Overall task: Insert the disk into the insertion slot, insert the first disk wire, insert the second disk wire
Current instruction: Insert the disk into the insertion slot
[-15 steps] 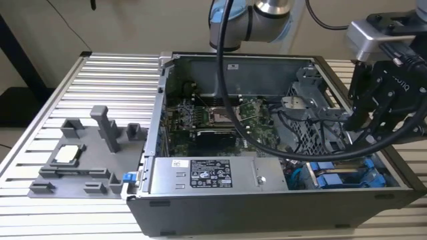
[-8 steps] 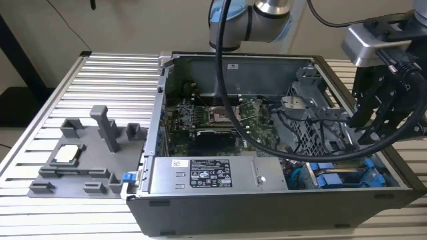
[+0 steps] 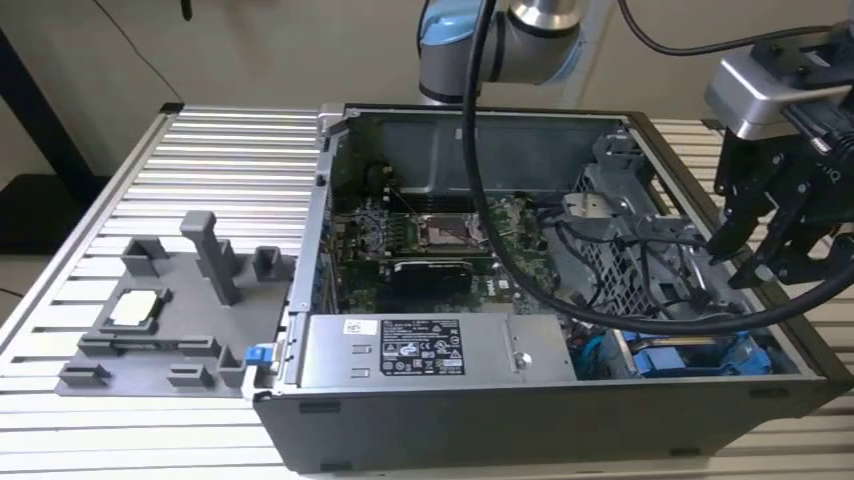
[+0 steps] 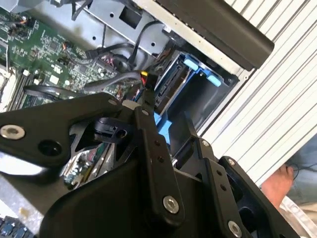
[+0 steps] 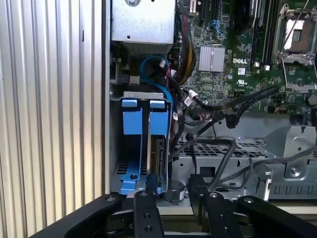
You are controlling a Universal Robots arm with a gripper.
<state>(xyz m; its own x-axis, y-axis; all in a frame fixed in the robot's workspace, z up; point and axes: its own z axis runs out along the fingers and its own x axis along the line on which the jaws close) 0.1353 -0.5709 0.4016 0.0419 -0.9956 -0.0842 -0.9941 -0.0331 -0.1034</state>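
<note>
An open computer case (image 3: 534,420) lies on a slatted metal surface (image 3: 214,160), and the pincer (image 3: 741,262) hangs over the case's corner at the exterior view's right, above the drive bays. Its black fingers (image 5: 144,213) stand apart with a clear gap between them, and nothing is gripped. In the first wrist view the disk (image 5: 159,153) sits inside the insertion slot (image 5: 143,94), standing on its edge. Its blue frame lines up just beside the other blue carrier (image 5: 130,119) in the neighbouring bay, and the two blue fronts sit level with each other under the grey rim of the cage. A blue cable (image 5: 161,74) loops down towards the top of the bays, and a bundle of black cables (image 5: 233,106) runs from the circuit board (image 3: 441,240) across the perforated metal beside the disk. One black plug lies close to the disk's near end between the fingers, but whether it is seated in the disk cannot be told. In the exterior view the silver labelled power box (image 3: 420,350) fills the case's near side, next to the blue carriers. A grey holder (image 3: 174,300) with upright posts rests on the surface, well apart from the pincer, on the exterior view's left.
</note>
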